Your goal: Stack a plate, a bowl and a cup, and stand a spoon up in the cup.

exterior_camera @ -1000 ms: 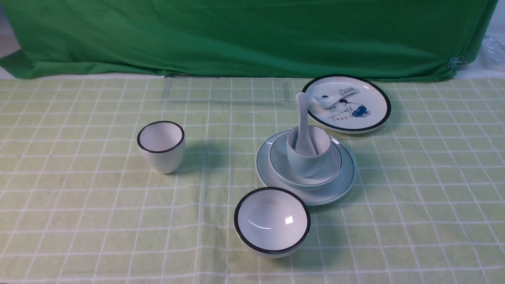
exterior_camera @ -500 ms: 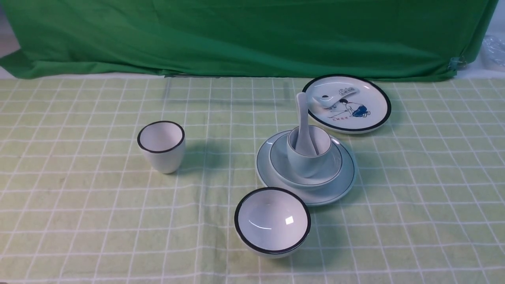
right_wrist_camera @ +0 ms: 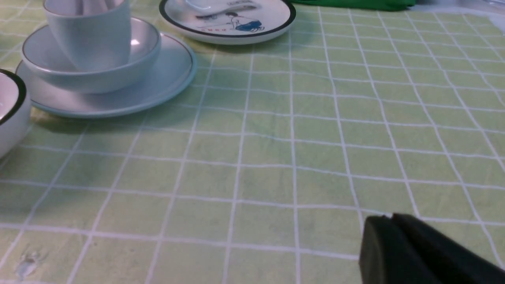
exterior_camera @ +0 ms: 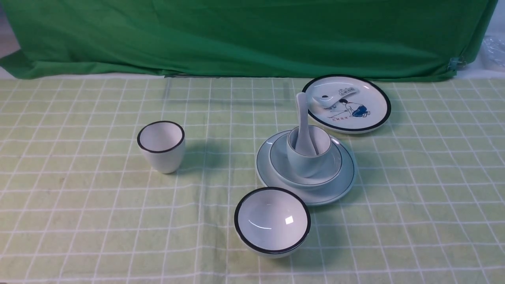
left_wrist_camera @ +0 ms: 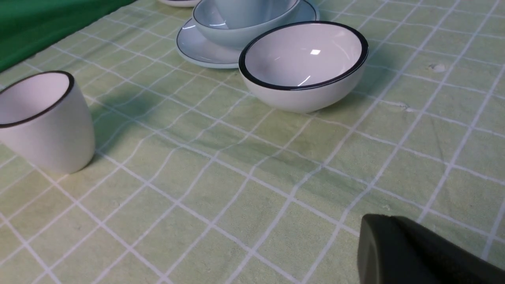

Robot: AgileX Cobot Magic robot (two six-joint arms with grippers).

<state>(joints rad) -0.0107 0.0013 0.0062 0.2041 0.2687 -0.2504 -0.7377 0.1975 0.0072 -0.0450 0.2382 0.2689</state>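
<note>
Neither arm shows in the front view. In its wrist view the left gripper (left_wrist_camera: 390, 236) appears as one dark mass low over the checked tablecloth (exterior_camera: 79, 205), with no gap between the fingers: closed, holding nothing. The right gripper (right_wrist_camera: 388, 232) sits likewise low over bare cloth, well apart from the crockery; a thin seam runs between its two dark fingers, which lie together with nothing between them.

The plate (exterior_camera: 343, 179) lies flat on the cloth right of centre. The bowl (exterior_camera: 331, 167) sits on it, the cup (exterior_camera: 305, 163) stands upright in the bowl, and the spoon (exterior_camera: 303, 118) stands in the cup, scoop down, handle rising clear of the rim and leaning slightly to the robot's left.

The black-rimmed bowl (exterior_camera: 272, 219) stands just in front of the stack, the black-rimmed cup (exterior_camera: 161, 146) well to the left, and the cartoon plate (exterior_camera: 375, 106) just behind, carrying a second spoon (exterior_camera: 335, 96).
</note>
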